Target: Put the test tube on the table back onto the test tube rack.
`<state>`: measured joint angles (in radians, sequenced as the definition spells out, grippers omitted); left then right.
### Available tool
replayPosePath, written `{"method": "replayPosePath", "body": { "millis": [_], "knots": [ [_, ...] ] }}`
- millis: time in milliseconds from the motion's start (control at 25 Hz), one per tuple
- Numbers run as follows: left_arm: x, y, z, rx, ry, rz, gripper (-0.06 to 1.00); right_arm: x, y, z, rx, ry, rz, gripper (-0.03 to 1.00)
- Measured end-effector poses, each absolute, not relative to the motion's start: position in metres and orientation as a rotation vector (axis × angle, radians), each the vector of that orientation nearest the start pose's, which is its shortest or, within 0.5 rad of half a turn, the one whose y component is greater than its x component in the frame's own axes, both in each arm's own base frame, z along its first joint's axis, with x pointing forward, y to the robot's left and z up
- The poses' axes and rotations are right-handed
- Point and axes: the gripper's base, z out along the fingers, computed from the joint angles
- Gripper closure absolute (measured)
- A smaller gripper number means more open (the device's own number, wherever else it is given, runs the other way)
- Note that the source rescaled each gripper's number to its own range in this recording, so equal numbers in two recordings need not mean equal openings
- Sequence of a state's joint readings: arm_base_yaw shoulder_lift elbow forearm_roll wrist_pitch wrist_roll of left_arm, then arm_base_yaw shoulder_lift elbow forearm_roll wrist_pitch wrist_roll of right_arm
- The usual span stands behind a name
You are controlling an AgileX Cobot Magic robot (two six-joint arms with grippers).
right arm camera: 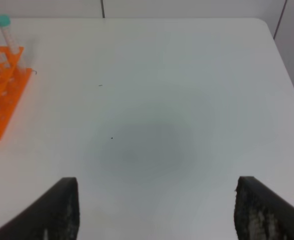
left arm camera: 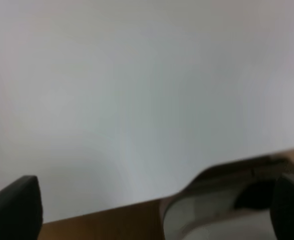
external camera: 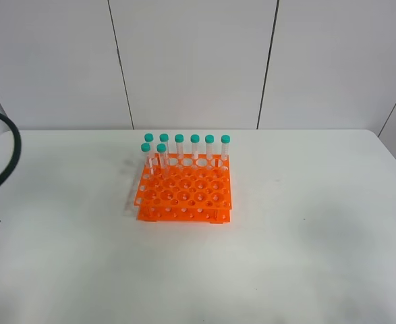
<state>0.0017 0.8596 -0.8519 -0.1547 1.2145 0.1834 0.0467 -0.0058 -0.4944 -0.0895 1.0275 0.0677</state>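
The table point(external camera: 305, 223) is the largest item in view, a plain white top. The test tube rack point(external camera: 184, 191), bright orange, stands near its centre. Eight capped tubes stand upright in the rack: six along the rear row and two just in front of that row at its left end. No tube lies on the table beside the rack in any view, so the task's test tube point(external camera: 162, 158) is judged to be one of these eight, probably the front one; the tubes look identical and this cannot be confirmed.

The right gripper point(right arm camera: 157, 212) hangs above bare table well to the right of the rack, jaws spread wide and empty. The left gripper point(left arm camera: 157, 212) is off to the left of the rack; its blurred view shows the fingers apart with nothing between them.

Risk: a tube only part-seated in its hole may tilt or topple if an arm brushes the rack.
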Motion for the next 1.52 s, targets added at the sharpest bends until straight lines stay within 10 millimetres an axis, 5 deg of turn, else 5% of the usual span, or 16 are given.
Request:
{"method": "replayPosePath", "body": {
  "millis": [320,760,1080,1520],
  "knots": [
    [0.082,-0.008,0.333,0.170,2.507,-0.065,-0.06,-0.004,-0.007,0.279,0.024,2.008,-0.034,0.12],
    [0.019,-0.008,0.302,0.178,2.211,-0.028,-0.06,-0.004,-0.007,0.279,0.024,2.008,-0.034,0.12],
    [0.010,-0.007,0.277,0.170,2.141,-0.011,-0.06,-0.004,-0.007,0.279,0.024,2.008,-0.034,0.12],
    [-0.005,-0.007,0.276,0.168,2.048,-0.006,-0.06,-0.004,-0.007,0.279,0.024,2.008,-0.034,0.12]
  ]
}}
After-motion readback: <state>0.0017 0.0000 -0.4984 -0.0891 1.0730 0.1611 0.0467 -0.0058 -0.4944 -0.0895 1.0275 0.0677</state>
